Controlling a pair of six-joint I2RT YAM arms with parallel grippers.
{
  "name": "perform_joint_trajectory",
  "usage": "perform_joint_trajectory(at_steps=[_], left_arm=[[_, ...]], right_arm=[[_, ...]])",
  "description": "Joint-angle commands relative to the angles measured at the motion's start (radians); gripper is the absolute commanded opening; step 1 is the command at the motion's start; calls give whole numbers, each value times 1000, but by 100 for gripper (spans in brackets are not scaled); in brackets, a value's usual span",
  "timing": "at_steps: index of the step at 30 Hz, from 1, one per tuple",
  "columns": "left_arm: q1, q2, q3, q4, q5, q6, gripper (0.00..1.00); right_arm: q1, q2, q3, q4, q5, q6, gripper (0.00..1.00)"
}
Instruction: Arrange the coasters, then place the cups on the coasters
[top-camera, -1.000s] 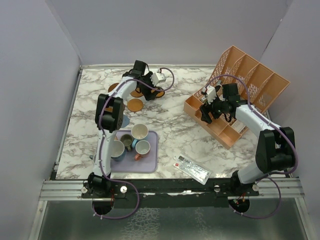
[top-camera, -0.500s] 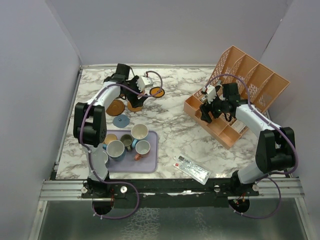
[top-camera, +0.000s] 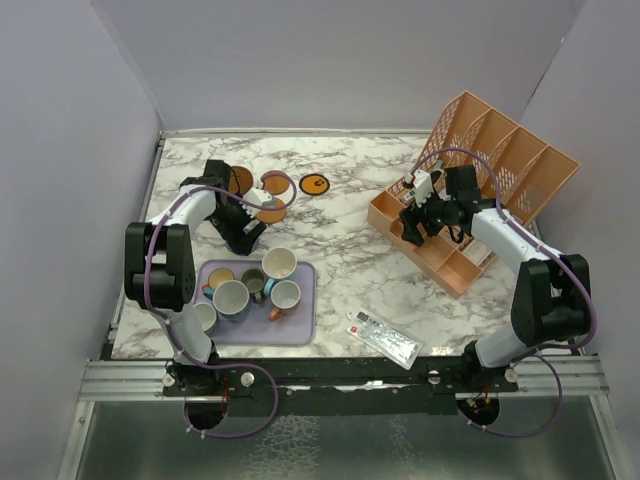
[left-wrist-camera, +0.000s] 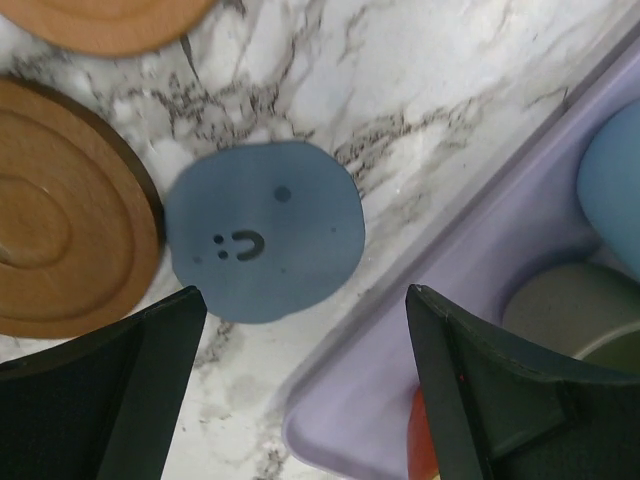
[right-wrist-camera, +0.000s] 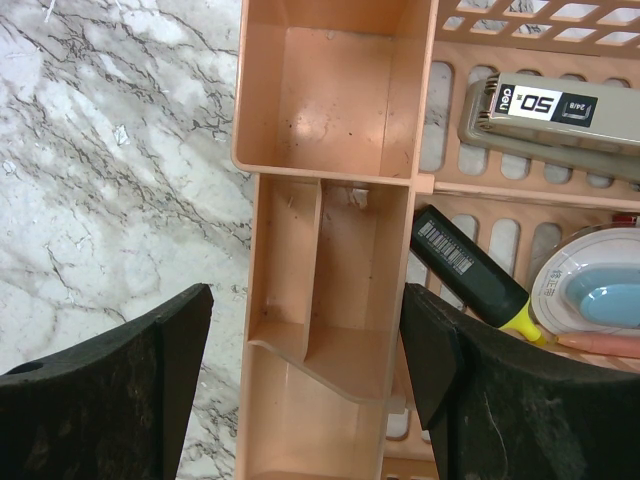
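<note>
Left gripper (left-wrist-camera: 305, 293) hovers open over the thin grey-blue smiley-face coaster (left-wrist-camera: 265, 230), mid-frame; right gripper (right-wrist-camera: 305, 290) open and empty above the orange slotted organiser (right-wrist-camera: 320, 90); small handled mugs (top-camera: 279, 263) crowd the lavender tray (top-camera: 300, 325), lower left — seemingly none on coasters yet.

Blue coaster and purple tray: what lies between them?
Only a strip of bare marble tabletop separates the blue coaster from the purple tray, seen in the left wrist view.

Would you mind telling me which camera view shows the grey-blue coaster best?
The left wrist view: the grey-blue coaster lies whole and close in frame, its smiley mark plain. In the top external view the left gripper hangs over it and hides it. The right wrist view shows none of it.
</note>
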Motion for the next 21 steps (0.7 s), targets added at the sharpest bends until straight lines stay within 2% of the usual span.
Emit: perform_joint_trajectory(at_steps=[1,12,21], left_arm=[[26,-33,-22,-67,-46,-35,85],[65,39,-6,-52,-72,-43,86],[62,111,34,-16,-30,-39,87]], right_arm=[[-3,-6,29,-4,-29,-1,75],[-3,-1,32,-6,-31,-3,75],[-2,-2,30,-7,-30,-2,75]])
